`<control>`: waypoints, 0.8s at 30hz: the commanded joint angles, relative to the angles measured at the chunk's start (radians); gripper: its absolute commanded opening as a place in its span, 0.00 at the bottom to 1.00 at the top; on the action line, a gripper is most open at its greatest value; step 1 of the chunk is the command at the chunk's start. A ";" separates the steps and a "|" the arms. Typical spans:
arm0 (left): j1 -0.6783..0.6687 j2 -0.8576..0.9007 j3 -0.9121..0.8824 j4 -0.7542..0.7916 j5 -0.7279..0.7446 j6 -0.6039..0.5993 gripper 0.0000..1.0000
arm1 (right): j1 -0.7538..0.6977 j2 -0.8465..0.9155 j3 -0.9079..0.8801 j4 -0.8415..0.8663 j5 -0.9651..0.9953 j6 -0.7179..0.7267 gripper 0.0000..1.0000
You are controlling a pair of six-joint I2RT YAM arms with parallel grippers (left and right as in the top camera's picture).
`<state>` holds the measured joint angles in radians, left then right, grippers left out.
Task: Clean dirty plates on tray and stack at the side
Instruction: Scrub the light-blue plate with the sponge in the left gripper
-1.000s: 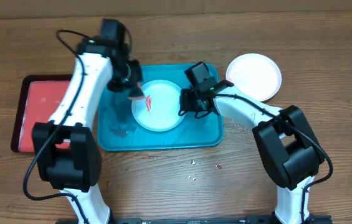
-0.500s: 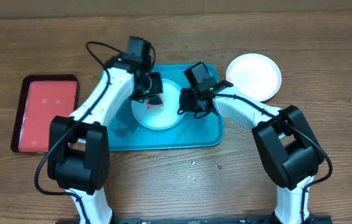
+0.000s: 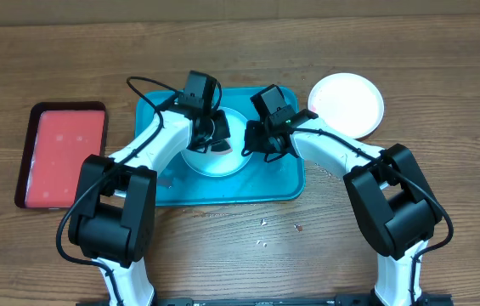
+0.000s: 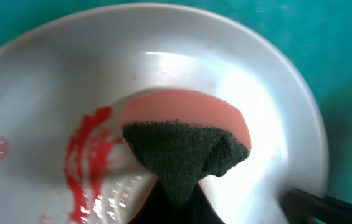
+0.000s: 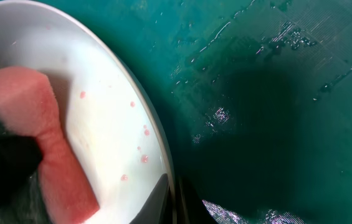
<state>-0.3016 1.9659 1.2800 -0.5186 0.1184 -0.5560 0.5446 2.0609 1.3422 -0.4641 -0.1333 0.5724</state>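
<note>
A pale whitish-blue plate (image 3: pixel 233 161) with red smears (image 4: pixel 85 155) lies on the teal tray (image 3: pixel 223 191). My left gripper (image 3: pixel 210 136) is shut on a pink sponge with a dark scouring side (image 4: pixel 188 134) and presses it onto the plate's (image 4: pixel 256 81) middle, just right of the smear. My right gripper (image 3: pixel 252 144) is shut on the plate's right rim (image 5: pixel 157 143), one finger inside and one outside (image 5: pixel 174 199). A clean white plate (image 3: pixel 346 104) sits on the table beyond the tray's top right corner. The yellow-green plate is out of view.
A smaller red tray with a dark rim (image 3: pixel 61 153) lies at the left of the table. The teal tray floor (image 5: pixel 275 93) is wet. A few crumbs (image 3: pixel 263 223) lie on the wood in front of the tray.
My left gripper has moved right with the sponge, from the tray's left part onto the plate's middle. The right gripper has stayed on the plate's rim.
</note>
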 commanded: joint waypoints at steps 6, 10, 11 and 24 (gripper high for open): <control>0.027 0.009 -0.050 -0.015 -0.272 0.039 0.04 | 0.006 0.012 -0.001 -0.013 0.006 0.004 0.04; 0.045 0.006 -0.027 -0.055 -0.310 0.111 0.04 | 0.005 0.012 -0.002 -0.021 0.006 0.004 0.04; 0.045 0.003 -0.015 -0.062 -0.310 0.133 0.04 | 0.005 0.012 -0.001 -0.020 0.006 0.004 0.04; 0.035 0.004 0.127 -0.069 0.008 0.092 0.04 | 0.005 0.012 -0.001 -0.014 0.006 0.004 0.04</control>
<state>-0.2607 1.9640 1.3895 -0.5968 -0.0132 -0.4362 0.5468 2.0609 1.3422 -0.4732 -0.1337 0.5728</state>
